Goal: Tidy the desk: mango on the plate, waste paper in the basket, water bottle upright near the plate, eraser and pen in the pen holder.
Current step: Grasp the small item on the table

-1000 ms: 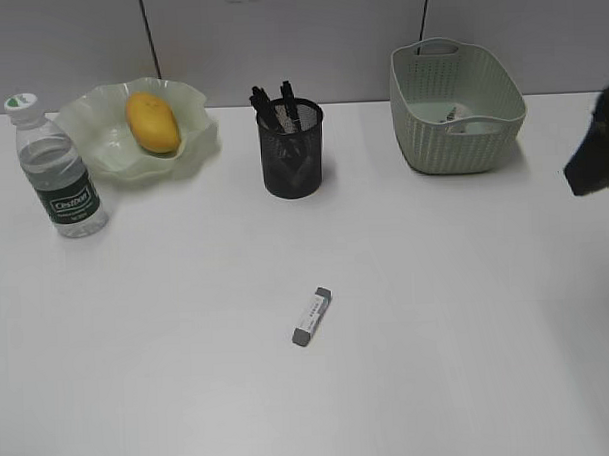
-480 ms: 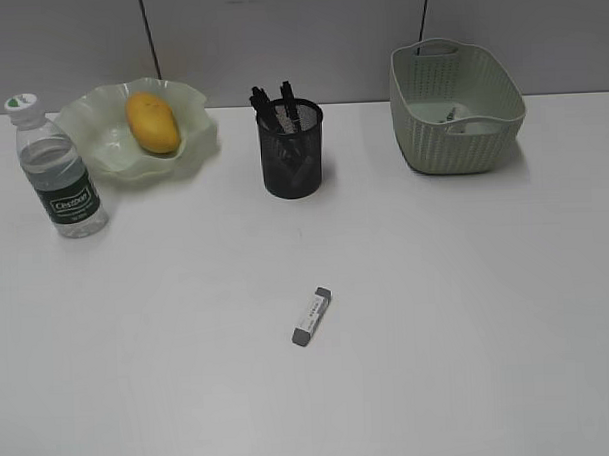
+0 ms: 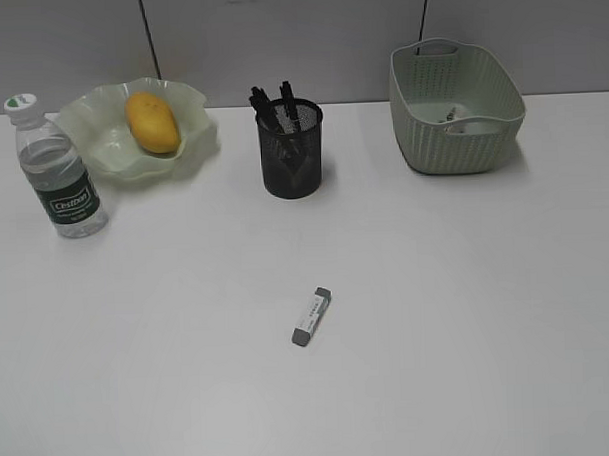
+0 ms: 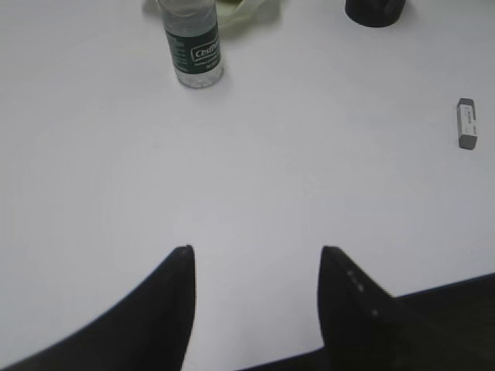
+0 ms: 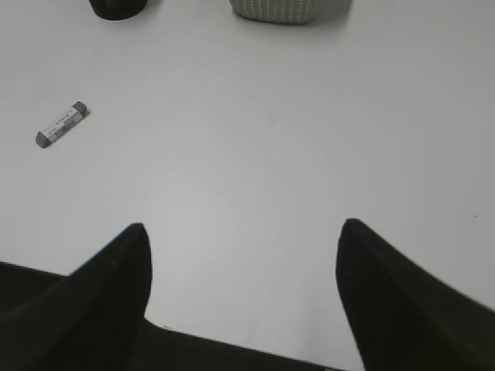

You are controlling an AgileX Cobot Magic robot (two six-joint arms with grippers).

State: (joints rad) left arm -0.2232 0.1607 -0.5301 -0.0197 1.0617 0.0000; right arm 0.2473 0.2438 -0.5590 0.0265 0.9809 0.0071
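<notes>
**Desk mostly tidy, eraser loose, both grippers empty**

Eraser (image 3: 313,316) lies flat on the desk (image 3: 468,312), out in the open middle, well apart from everything else. White sleeve, grey ends, long axis slanted in the exterior view. Nothing touching it

Mango (image 3: 152,121) sits in the plate (image 3: 196,142), back left. Water bottle (image 3: 57,169) stands upright just beside the plate on its left, cap on, green label facing the camera

Pen holder (image 3: 292,153) is at back centre, between plate and basket, with dark pens (image 3: 270,104) sticking out of the top. How many, can't tell

Basket (image 3: 455,108) is at back right. Something pale lies on its bottom, likely the waste paper (image 3: 473,125), too small to make out properly

Left gripper (image 4: 255,251): jaws apart, nothing between them, hanging over bare desk. Its wrist view has the bottle at the top, upright, the eraser at the right edge, and the base of the pen holder cut off at the top

Right gripper (image 5: 244,228): jaws spread wide, also empty, over bare desk. Its wrist view shows the eraser off to the left, pen holder base and basket base at the top edge

Neither arm shows in the exterior view
</notes>
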